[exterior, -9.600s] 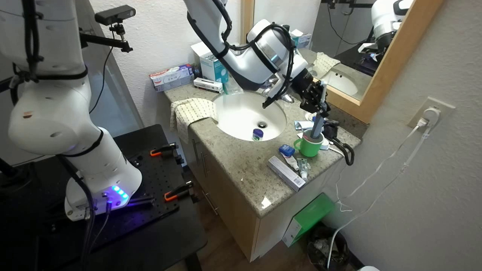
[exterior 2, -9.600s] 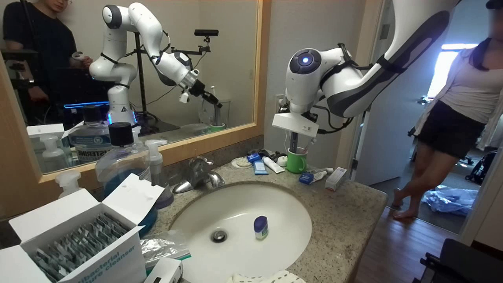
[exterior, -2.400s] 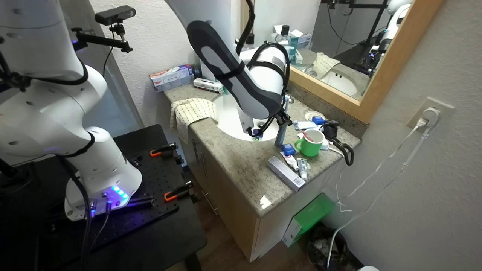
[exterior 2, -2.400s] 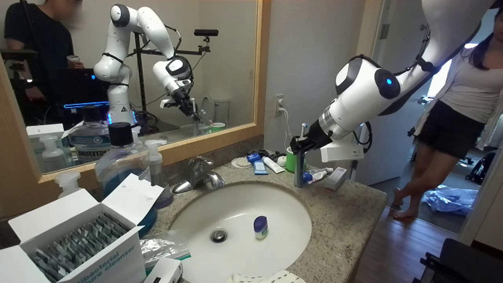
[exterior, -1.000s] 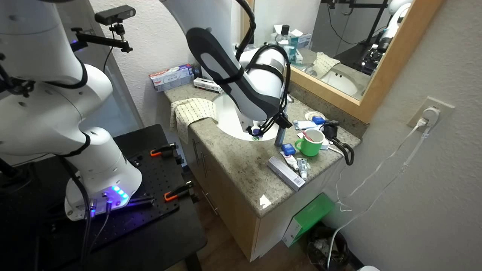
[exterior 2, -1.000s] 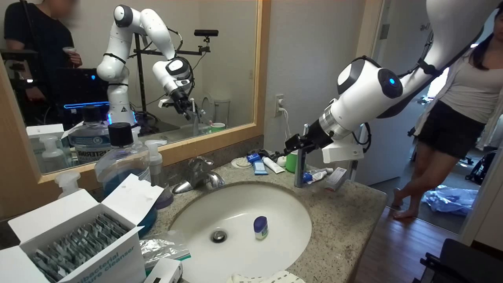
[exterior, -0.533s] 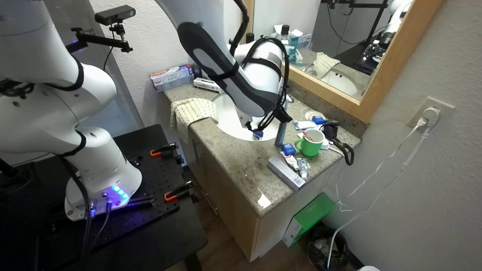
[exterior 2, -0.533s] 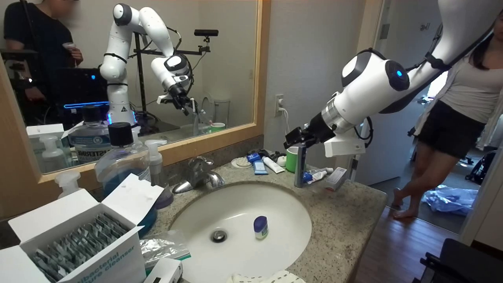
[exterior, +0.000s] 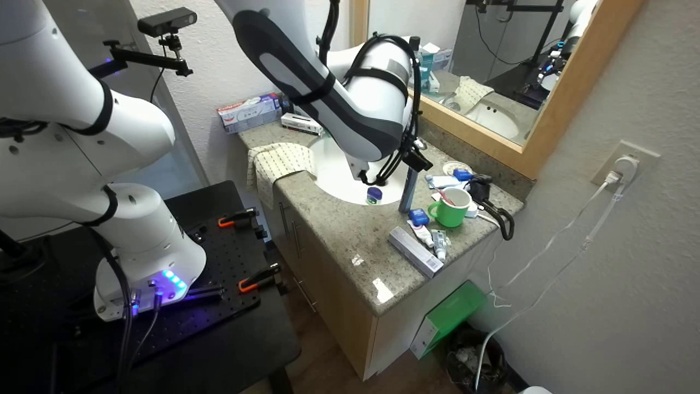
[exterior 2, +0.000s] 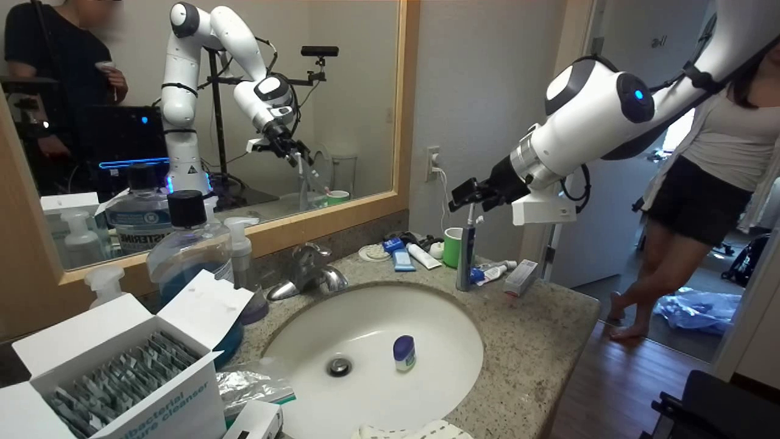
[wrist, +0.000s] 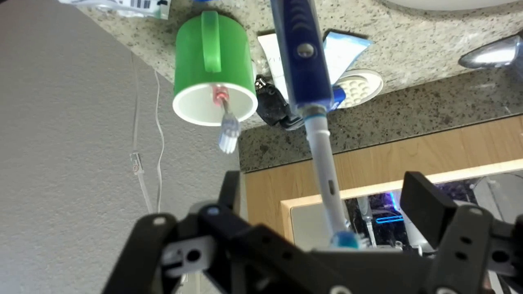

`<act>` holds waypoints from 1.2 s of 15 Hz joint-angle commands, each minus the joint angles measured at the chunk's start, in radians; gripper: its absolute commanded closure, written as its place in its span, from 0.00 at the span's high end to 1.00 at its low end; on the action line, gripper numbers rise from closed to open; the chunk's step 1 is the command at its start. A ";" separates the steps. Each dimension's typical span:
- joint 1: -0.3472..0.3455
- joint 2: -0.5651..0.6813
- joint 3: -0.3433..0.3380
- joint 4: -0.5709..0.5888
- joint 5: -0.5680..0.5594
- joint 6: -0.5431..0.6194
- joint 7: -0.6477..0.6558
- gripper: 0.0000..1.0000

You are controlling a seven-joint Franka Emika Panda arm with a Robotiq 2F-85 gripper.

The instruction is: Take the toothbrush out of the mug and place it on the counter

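Note:
The blue toothbrush [exterior 2: 465, 259] with a white neck stands upright on the speckled counter [exterior 2: 536, 329], between the sink and the green mug [exterior: 451, 212]. Another brush [wrist: 229, 126], with a pinkish stem and clear head, leans inside the mug. My gripper [wrist: 327, 196] is open, its two fingers wide apart on either side of the toothbrush's neck and not touching it in the wrist view. The toothbrush's head sits low between them near the palm, its tip partly hidden. In an exterior view the gripper [exterior 2: 468, 196] is at the height of the toothbrush's top.
Close by the toothbrush lie a blue floss box [exterior: 418, 217], small tubes [exterior: 422, 234] and a long carton [exterior: 415, 251]. The white sink [exterior 2: 317, 396] holds a purple-lidded jar [exterior 2: 404, 352]. Behind the counter runs the wood-framed mirror [exterior 2: 409, 110]; a faucet [exterior 2: 311, 268] stands below it.
Earlier the toothbrush was in the mug with the gripper at it; later it stood on the counter between the fingers. Over the last second the gripper has risen along it, and it has stayed standing.

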 commanded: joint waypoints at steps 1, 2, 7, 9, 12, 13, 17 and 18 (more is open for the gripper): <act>-0.117 -0.061 0.129 -0.008 0.000 0.020 0.013 1.00; -0.150 -0.059 0.167 -0.005 0.000 0.018 0.011 1.00; -0.334 -0.039 0.375 0.004 0.000 0.005 -0.001 1.00; -0.422 -0.019 0.467 0.005 0.000 -0.005 -0.010 1.00; -0.560 0.023 0.608 -0.012 0.000 -0.035 -0.036 1.00; -0.607 0.042 0.656 -0.019 0.000 -0.045 -0.053 1.00; -0.794 0.111 0.837 -0.064 0.000 -0.073 -0.108 1.00; -0.846 0.145 0.882 -0.092 0.000 -0.093 -0.130 1.00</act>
